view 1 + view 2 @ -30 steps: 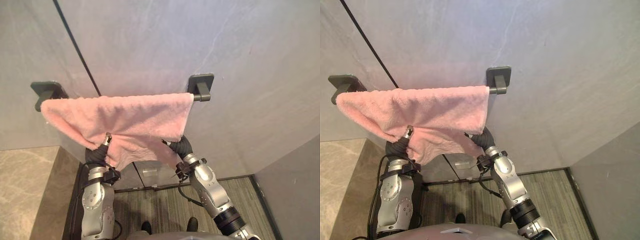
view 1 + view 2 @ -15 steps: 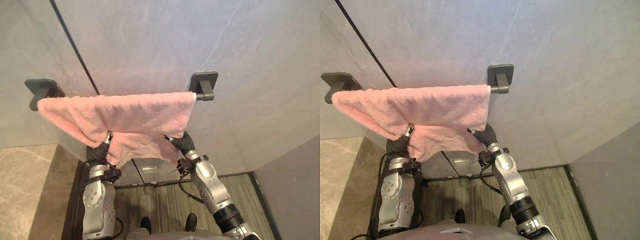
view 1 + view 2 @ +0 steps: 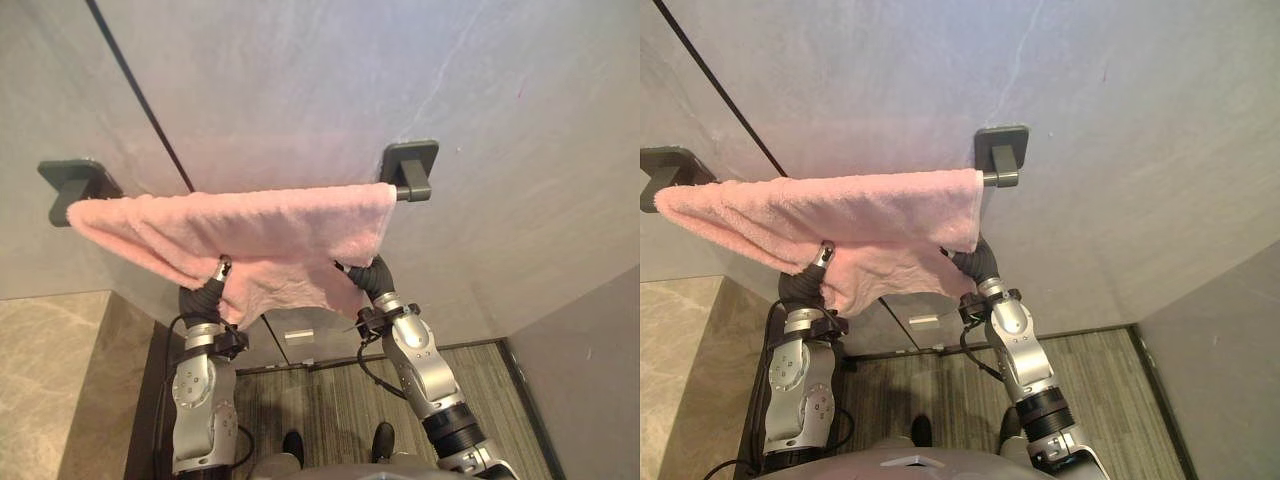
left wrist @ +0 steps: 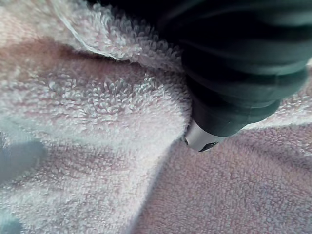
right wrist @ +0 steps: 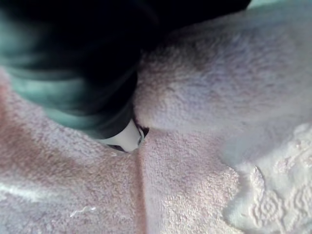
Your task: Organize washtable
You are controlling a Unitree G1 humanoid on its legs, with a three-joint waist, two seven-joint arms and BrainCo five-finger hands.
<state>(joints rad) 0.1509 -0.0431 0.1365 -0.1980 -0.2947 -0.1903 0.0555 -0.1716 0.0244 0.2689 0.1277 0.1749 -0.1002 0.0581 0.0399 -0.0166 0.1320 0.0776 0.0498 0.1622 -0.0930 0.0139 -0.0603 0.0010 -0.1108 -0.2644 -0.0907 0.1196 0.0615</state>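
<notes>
Left hand (image 3: 212,287) and right hand (image 3: 366,276) buried in hanging underside of pink towel (image 3: 250,225); cloth hides grip, cannot tell. Towel draped over rail (image 3: 402,192) between left bracket (image 3: 70,182) and right bracket (image 3: 411,164) on grey wall (image 3: 300,80). Both forearms raised upright beneath towel.

Bathroom, pink towel (image 3: 240,225) over wall-mounted rail (image 3: 408,190), grey stone-look wall (image 3: 300,80), beige marble counter (image 3: 50,370)

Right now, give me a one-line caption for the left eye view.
Left hand and right hand raised into the lower folds of a pink towel draped over a dark wall rail.
</notes>
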